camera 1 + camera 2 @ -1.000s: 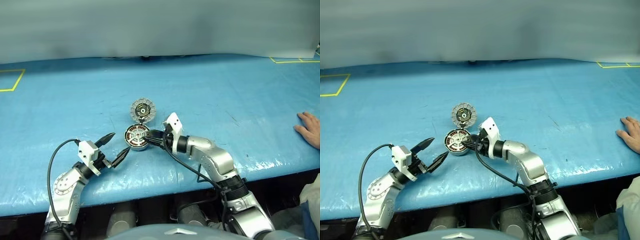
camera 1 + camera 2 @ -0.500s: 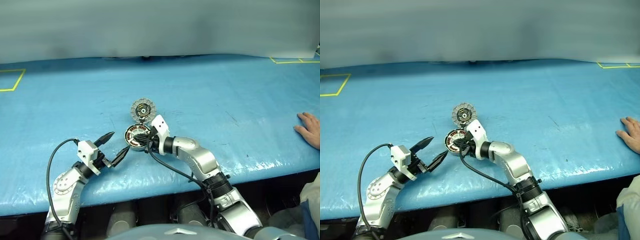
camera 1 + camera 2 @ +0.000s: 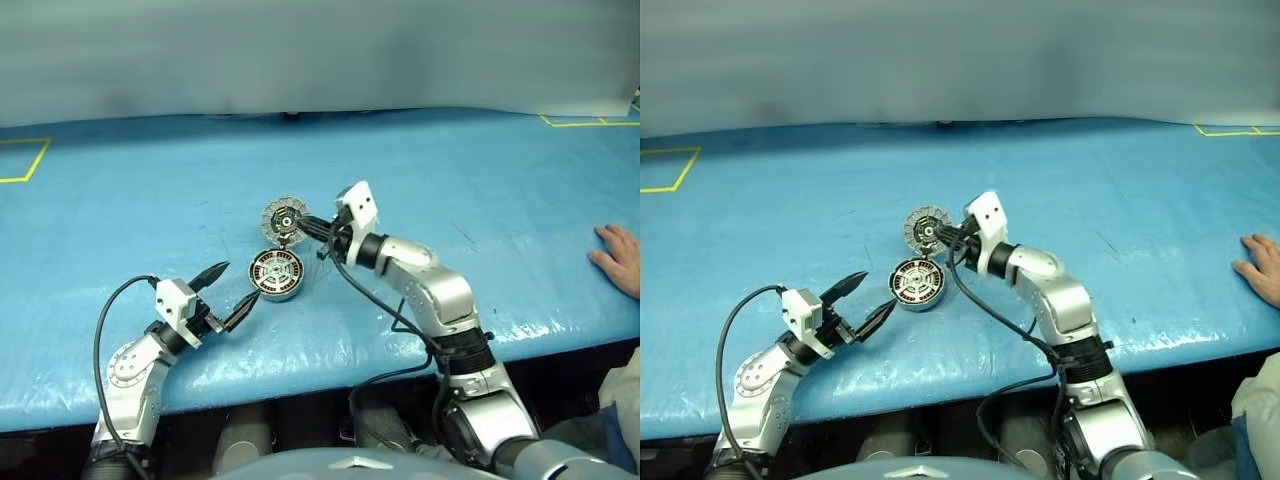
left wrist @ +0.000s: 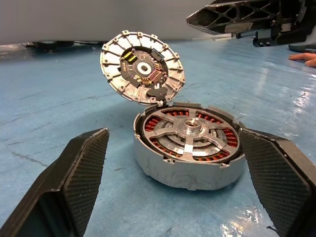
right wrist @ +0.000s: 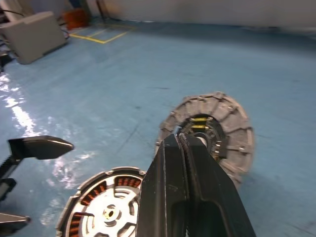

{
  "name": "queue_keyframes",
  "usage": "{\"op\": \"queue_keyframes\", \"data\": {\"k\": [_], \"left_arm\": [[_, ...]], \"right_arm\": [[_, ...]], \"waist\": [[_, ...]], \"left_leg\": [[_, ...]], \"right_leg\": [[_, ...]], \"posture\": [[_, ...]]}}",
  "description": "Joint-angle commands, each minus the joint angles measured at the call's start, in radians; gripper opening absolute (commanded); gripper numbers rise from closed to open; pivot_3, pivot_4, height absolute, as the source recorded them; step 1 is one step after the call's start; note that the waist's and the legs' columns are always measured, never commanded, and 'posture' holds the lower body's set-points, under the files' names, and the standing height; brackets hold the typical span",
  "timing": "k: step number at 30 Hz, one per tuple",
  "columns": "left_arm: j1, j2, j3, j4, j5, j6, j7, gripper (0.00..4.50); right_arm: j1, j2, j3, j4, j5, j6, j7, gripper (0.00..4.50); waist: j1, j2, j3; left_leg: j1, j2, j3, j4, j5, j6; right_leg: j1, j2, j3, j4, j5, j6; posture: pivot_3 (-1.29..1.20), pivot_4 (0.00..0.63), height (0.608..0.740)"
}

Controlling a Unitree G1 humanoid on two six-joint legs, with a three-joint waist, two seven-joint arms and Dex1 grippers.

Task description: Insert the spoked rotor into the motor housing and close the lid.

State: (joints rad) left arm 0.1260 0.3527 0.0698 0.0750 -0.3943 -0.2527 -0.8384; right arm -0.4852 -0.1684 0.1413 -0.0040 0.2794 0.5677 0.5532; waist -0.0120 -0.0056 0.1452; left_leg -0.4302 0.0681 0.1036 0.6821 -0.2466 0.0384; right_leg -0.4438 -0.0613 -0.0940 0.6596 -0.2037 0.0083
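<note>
One motor housing (image 3: 276, 274), one raised lid (image 3: 286, 219), left tool (image 3: 229, 294) spread, right tool (image 3: 306, 224) closed, empty.

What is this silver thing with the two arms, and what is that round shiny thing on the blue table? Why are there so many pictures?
It is a robot with two arms. Two pictures come from cameras in its head, looking down over its arms. The other two come from small cameras on its wrists, so they look along its black fingers.

On the blue table sits a motor housing, a round metal cup with orange copper wire inside. Its lid stands open, tipped up at the far rim. A silver spoked piece already lies inside the cup.

The left hand waits open beside the cup, holding nothing. The right hand is shut, with its fingertips at the lid. I cannot tell if they touch it.

A person's hand rests on the table's edge.
</note>
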Motion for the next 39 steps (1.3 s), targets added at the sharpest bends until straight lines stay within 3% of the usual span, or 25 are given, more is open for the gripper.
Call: {"op": "queue_keyframes", "data": {"k": [1, 5, 13, 20, 27, 31, 35, 39], "left_arm": [[-0.008, -0.01, 0.004, -0.004, 0.002, -0.023, -0.002, 4.5], [-0.008, -0.011, 0.008, 0.001, 0.001, -0.025, -0.006, 4.5], [-0.013, -0.011, 0.008, 0.006, 0.004, -0.029, -0.005, 4.5], [0.003, -0.013, 0.008, -0.001, 0.006, -0.035, 0.002, 4.5], [0.011, -0.009, 0.015, 0.002, 0.004, -0.037, 0.006, 4.5], [0.011, -0.004, 0.02, 0.009, 0.0, -0.036, 0.003, 4.5], [0.009, 0.009, 0.03, 0.009, -0.014, -0.027, -0.006, 4.5], [0.015, 0.028, 0.041, 0.001, -0.032, -0.01, -0.024, 4.5]], "right_arm": [[-0.057, -0.024, -0.057, 0.109, -0.057, -0.057, -0.081, 0.04], [-0.151, -0.017, -0.085, 0.31, -0.057, -0.13, -0.062, 0.04], [-0.443, 0.075, -0.185, 0.849, 0.036, -0.247, 0.185, 0.04], [-0.541, 0.14, -0.195, 1.037, 0.021, -0.246, 0.319, 0.04], [-0.489, 0.132, -0.136, 0.94, 0.009, -0.182, 0.522, 0.04], [-0.352, 0.097, -0.029, 0.679, 0.004, -0.104, 0.63, 0.04], [-0.221, 0.066, 0.062, 0.461, 0.0, -0.043, 0.635, 0.04], [-0.146, 0.053, 0.113, 0.372, -0.014, -0.022, 0.597, 0.04]], "waist": [[0.0, 0.0, 0.0], [-0.008, 0.0, 0.0], [-0.018, 0.001, 0.001], [-0.017, 0.001, 0.001], [-0.016, 0.002, 0.001], [-0.013, 0.002, 0.001], [-0.013, 0.002, 0.001], [-0.015, 0.002, 0.001]], "left_leg": [[0.0, 0.0, 0.0, 0.0, 0.0, 0.0], [0.0, -0.001, 0.001, 0.0, 0.0, 0.0], [0.001, -0.002, 0.002, -0.001, 0.0, 0.0], [0.0, 0.001, 0.002, -0.002, 0.0, 0.0], [0.0, 0.001, 0.001, -0.002, 0.0, 0.0], [0.0, 0.001, 0.001, -0.002, 0.0, 0.0], [0.0, 0.001, 0.001, -0.002, 0.0, 0.0], [0.001, 0.001, 0.001, -0.001, 0.001, -0.002]], "right_leg": [[0.0, 0.0, 0.0, 0.0, 0.0, 0.0], [0.0, 0.0, 0.001, 0.0, 0.001, 0.001], [0.0, 0.003, 0.001, 0.001, 0.001, 0.0], [0.0, 0.001, 0.001, 0.0, 0.004, -0.004], [0.0, 0.001, 0.001, 0.001, 0.004, -0.003], [0.0, 0.001, 0.001, 0.001, 0.004, -0.003], [0.0, 0.0, 0.0, 0.0, 0.004, -0.003], [0.0, 0.0, 0.0, 0.001, 0.001, 0.001]], "posture": [[0.0, 0.15, 0.74], [0.0, 0.15, 0.74], [0.0, 0.15, 0.74], [0.0, 0.15, 0.74], [0.0, 0.15, 0.74], [0.0, 0.15, 0.74], [0.0, 0.15, 0.74], [0.0, 0.15, 0.74]]}}
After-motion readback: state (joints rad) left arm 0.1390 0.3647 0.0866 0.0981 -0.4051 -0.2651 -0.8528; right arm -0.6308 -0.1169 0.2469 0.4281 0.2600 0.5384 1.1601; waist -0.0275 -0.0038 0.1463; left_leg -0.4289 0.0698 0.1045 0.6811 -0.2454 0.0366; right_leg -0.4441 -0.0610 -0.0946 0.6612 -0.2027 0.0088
